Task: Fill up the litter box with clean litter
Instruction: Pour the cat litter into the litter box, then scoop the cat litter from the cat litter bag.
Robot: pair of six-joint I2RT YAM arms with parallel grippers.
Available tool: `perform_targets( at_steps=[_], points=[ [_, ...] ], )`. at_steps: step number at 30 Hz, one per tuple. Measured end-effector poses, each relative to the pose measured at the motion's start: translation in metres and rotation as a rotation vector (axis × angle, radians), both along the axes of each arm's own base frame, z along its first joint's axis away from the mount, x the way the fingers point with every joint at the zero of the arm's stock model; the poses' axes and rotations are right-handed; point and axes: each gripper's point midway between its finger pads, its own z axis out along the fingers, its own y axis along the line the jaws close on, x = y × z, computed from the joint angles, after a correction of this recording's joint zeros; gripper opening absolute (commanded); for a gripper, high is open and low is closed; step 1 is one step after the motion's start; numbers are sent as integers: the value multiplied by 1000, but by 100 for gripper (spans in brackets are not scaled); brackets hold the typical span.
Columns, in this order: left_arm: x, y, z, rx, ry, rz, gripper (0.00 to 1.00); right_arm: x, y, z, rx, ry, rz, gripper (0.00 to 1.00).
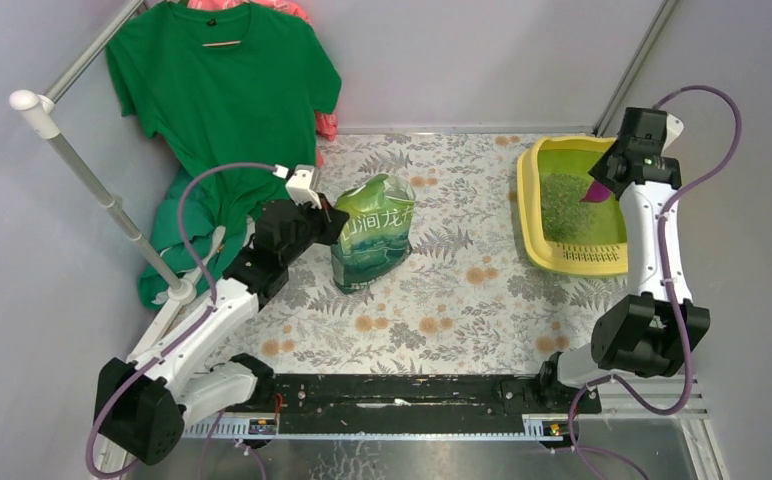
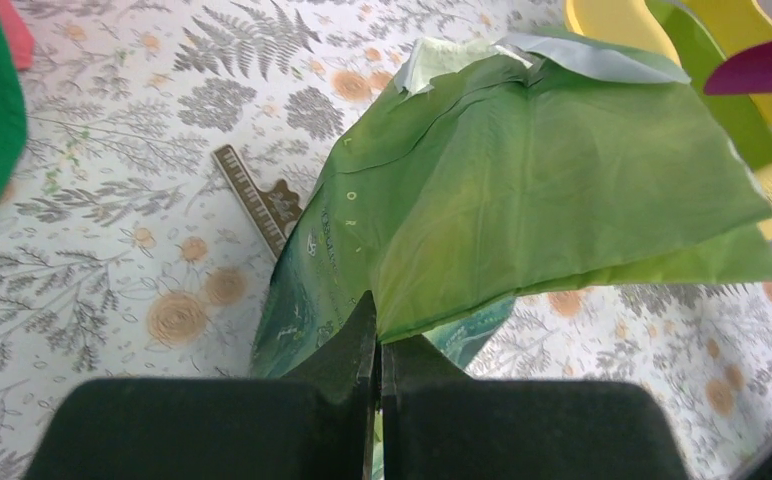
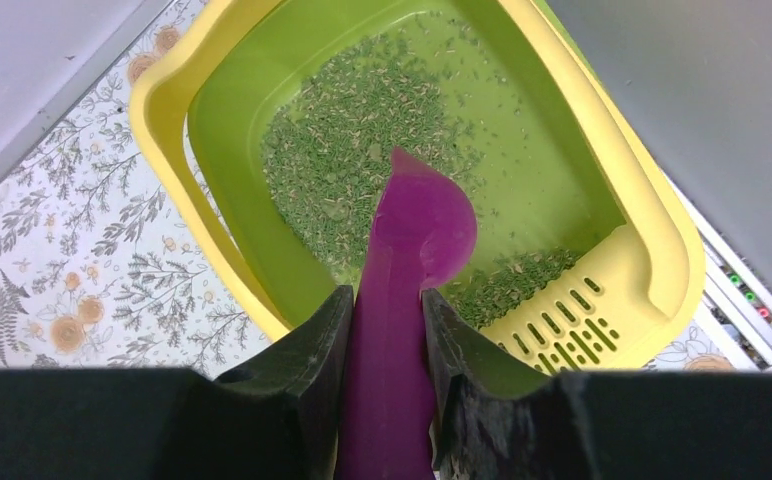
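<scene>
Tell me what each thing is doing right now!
litter bag: standing, top flap pinched.
litter box: partly filled.
clean litter: thin patchy layer in the box.
purple scoop: held over the litter box.
left gripper: jaws shut on litter bag.
right gripper: jaws shut on purple scoop.
green T-shirt: hanging on a hanger.

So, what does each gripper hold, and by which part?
The left gripper is shut on the bag at its top edge. The right gripper clamps the scoop by its handle.
</scene>
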Motion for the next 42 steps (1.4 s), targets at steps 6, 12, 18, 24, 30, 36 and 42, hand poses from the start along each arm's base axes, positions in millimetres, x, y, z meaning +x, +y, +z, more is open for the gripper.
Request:
perform_targets(
  at_steps=[6,12,18,24,30,36,42],
  points=[
    [30,8,-1,-33,-18,4,0,-6,14,20,-46,-27,51,0],
    [49,-11,3,-77,-34,-98,2,-8,74,53,84,-155,283,0],
    [48,-30,7,-123,-40,-208,2,-15,170,61,270,-194,626,0],
    [28,-28,4,-156,-37,-231,3,-46,258,65,411,-170,918,0],
    [18,-25,3,-164,-39,-230,3,-57,281,83,381,-195,984,0],
    [14,-25,2,-168,-44,-232,3,-65,278,102,359,-238,980,0],
    [13,-26,2,-177,-41,-234,3,-68,287,124,352,-289,1020,0]
  ],
)
